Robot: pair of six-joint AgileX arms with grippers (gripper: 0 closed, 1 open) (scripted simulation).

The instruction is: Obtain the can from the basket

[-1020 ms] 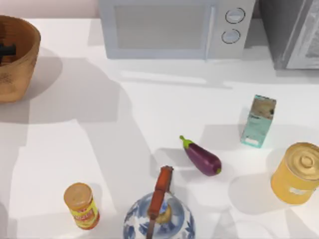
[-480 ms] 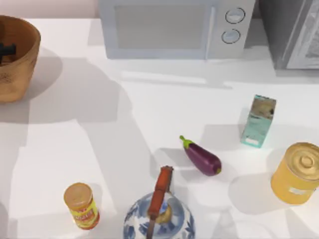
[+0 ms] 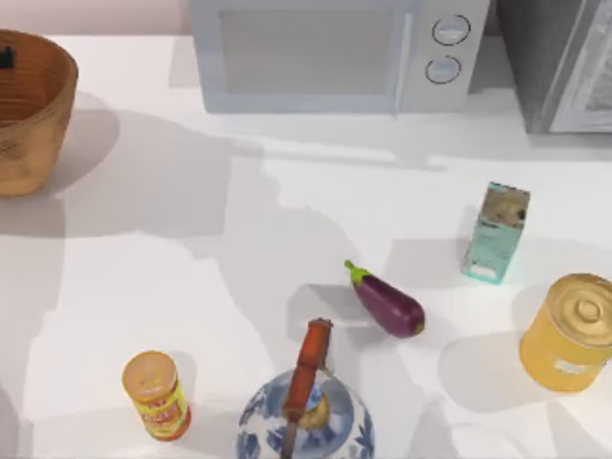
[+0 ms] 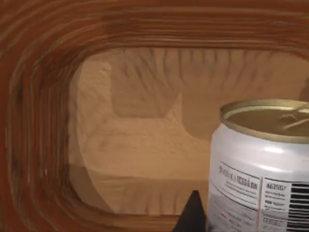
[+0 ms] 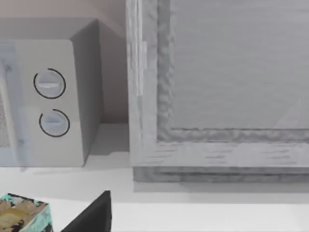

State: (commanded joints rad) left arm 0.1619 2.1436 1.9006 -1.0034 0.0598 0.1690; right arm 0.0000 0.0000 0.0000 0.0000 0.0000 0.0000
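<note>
My left gripper (image 4: 192, 212) is down inside the basket (image 4: 43, 121), one dark fingertip showing at the lower edge of the left wrist frame, just beside the can (image 4: 260, 164). The can is at the lower right of that frame, white label with a barcode, pale top with a pull tab, up close at my fingers, off the woven floor of the basket. I cannot tell how wide my fingers stand.

In the top view, the orange-yellow canister (image 3: 156, 394) is at lower left, the blue-and-white teapot (image 3: 306, 411) at bottom centre and the eggplant (image 3: 387, 301) just past it. The big yellow can (image 3: 569, 332) sits at the right edge with the teal carton (image 3: 495, 232) above it. The basket (image 3: 33, 110) fills the upper left corner, a dark bit of my left arm at its rim. The microwave (image 3: 335, 53) stands along the top.

My right gripper (image 5: 89, 215) shows as a dark finger at the bottom of the right wrist frame, facing the microwave dials (image 5: 50, 101); its opening I cannot tell.
</note>
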